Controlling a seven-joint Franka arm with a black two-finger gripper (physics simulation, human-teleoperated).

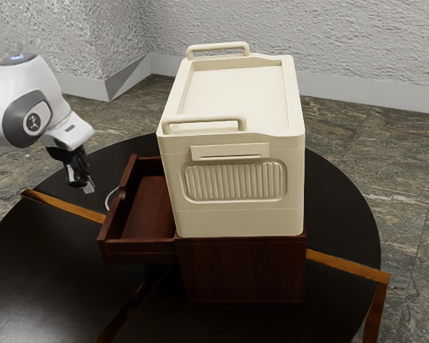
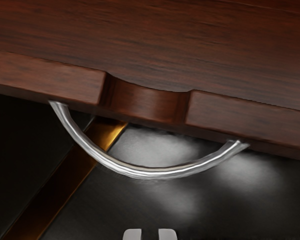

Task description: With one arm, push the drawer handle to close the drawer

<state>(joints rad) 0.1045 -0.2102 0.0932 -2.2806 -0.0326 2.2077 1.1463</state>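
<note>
The shiny, curved handle [image 2: 152,173] is on the front of the pulled-out drawer [image 1: 137,250], with the hand [image 1: 90,188] near it, a little bit open, and the brown cabinet [image 1: 243,270] sits under a big cream box [image 1: 232,223] on the black table [image 1: 43,279].

The round mark [image 1: 33,121] on the arm [image 1: 36,77] is too small to make out; no text or number is readable.

Storage box [image 1: 232,175] sits on cabinet [image 1: 243,271], cabinet on table [image 1: 43,271]; drawer [image 1: 149,207] projects toward the exterior view's left, handle [image 2: 155,173] on its front.
</note>
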